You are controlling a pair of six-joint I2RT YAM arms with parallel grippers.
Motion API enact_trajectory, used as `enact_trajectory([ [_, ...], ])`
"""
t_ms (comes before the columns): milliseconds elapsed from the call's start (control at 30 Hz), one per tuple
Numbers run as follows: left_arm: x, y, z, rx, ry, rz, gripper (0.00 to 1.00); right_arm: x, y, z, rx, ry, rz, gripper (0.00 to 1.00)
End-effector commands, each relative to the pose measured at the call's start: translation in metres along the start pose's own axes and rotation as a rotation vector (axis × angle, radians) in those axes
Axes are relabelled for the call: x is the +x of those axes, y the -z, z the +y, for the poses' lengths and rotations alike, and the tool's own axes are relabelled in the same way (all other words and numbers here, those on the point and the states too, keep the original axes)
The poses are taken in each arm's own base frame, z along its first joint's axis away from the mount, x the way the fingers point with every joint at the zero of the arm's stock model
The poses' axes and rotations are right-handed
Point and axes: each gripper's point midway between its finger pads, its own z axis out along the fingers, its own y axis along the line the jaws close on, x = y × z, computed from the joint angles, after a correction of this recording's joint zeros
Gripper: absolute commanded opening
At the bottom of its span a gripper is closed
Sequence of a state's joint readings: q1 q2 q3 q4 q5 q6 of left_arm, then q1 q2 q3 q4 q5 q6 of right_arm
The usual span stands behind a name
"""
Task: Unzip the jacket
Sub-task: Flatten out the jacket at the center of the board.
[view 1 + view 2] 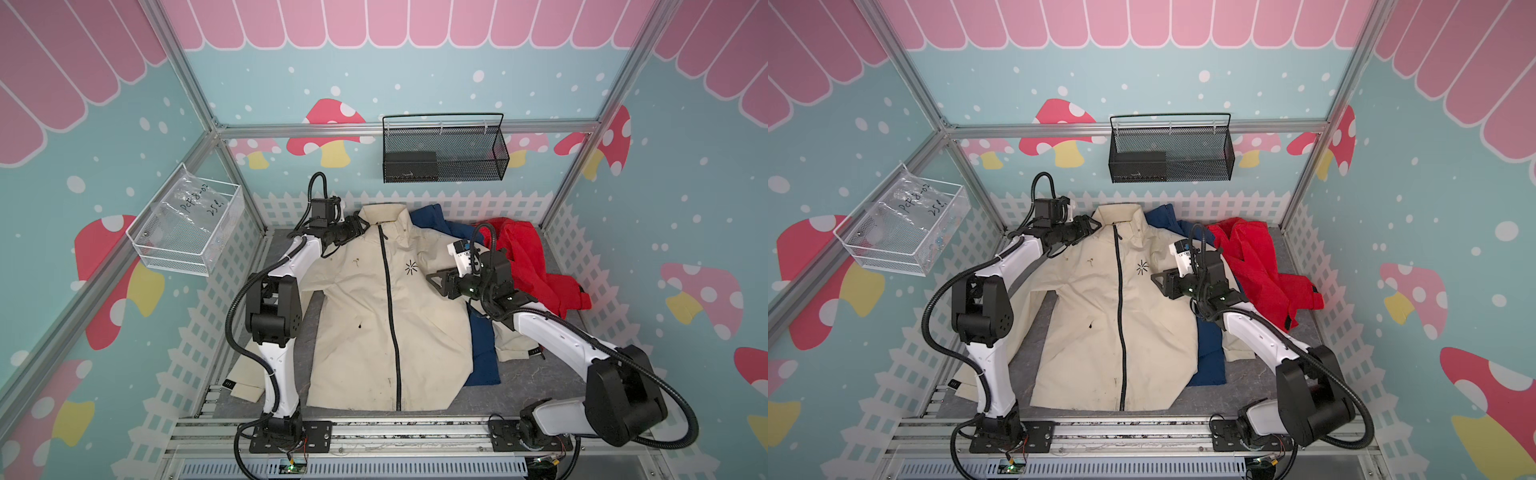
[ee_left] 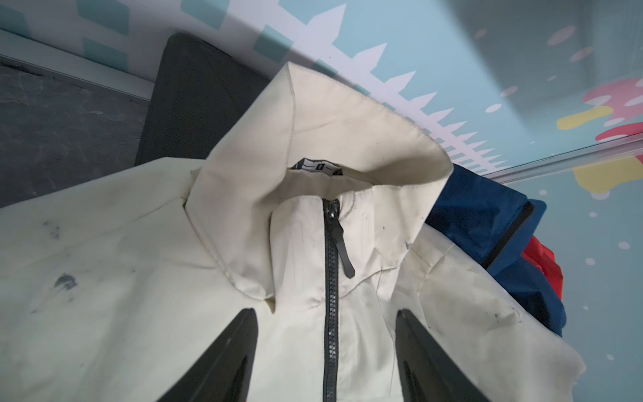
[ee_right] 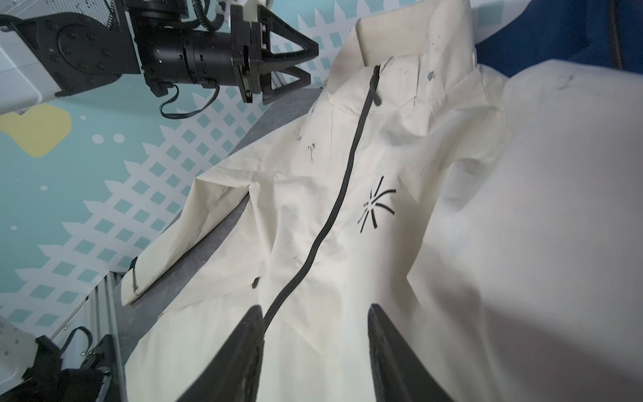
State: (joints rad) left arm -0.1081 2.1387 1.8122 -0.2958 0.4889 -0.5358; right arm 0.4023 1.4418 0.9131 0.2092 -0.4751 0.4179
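Neither gripper holds anything. The left gripper (image 1: 360, 226) has its jaws well apart, level with the collar (image 2: 313, 115), pointing across it; its wrist view shows the fingers (image 2: 240, 348) on either side of the zip (image 2: 330, 313), with the pull (image 2: 342, 250) just beyond them. The right gripper (image 1: 434, 279) is also parted, well up over the chest beside the star mark (image 1: 410, 267) (clear of the cloth). The jacket (image 1: 357, 332) lies flat, front up, on the grey mat (image 1: 519, 386), collar at the far end and zip closed to the top. A blue garment (image 1: 484, 353) lies partly under it, with a red one (image 1: 528, 257) beyond.
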Motion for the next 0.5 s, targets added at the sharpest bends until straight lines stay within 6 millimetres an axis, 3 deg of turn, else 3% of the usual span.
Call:
enact_trajectory([
  [0,-0.012,-0.006,-0.010,0.032,0.004,-0.024,0.64,-0.045,-0.019,0.011,-0.025,0.163,-0.137,0.49],
  [300,-0.011,-0.024,0.003,0.016,-0.105,-0.013,0.58,-0.067,-0.075,0.001,-0.019,0.213,-0.136,0.49],
  [467,-0.011,-0.034,0.008,0.016,-0.213,-0.005,0.51,-0.077,-0.101,-0.014,0.048,0.223,-0.148,0.48],
])
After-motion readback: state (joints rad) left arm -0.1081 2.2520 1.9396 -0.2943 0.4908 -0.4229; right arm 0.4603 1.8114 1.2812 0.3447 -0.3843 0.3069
